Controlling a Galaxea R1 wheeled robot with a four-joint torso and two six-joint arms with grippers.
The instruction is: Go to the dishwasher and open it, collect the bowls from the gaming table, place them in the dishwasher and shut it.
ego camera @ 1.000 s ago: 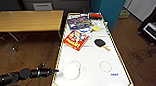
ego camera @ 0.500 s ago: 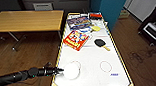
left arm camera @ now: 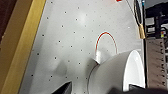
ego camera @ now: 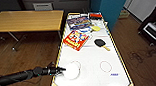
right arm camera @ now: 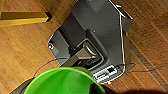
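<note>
The gaming table (ego camera: 95,78) has a white top and yellow sides, and I stand at its near left corner. A white bowl (ego camera: 72,71) sits at that near end, over a red ring. My left gripper (ego camera: 63,69) reaches in from the left and is open at the bowl's rim. In the left wrist view the white bowl (left arm camera: 112,72) shows large and tilted against the table top (left arm camera: 62,37). In the right wrist view a green bowl (right arm camera: 62,81) hangs above the robot's base (right arm camera: 95,37), with my right gripper shut on it. The dishwasher is out of view.
On the far half of the table lie a red game box (ego camera: 76,39), another box (ego camera: 79,21), a black paddle (ego camera: 100,42) and a yellow paddle (ego camera: 95,28). A wooden table (ego camera: 25,20) stands to the left. A teal pillar (ego camera: 110,7) and floor cables (ego camera: 137,56) are on the right.
My left gripper has edged a little to the right, up to the white bowl's rim. The bowl has hardly moved.
</note>
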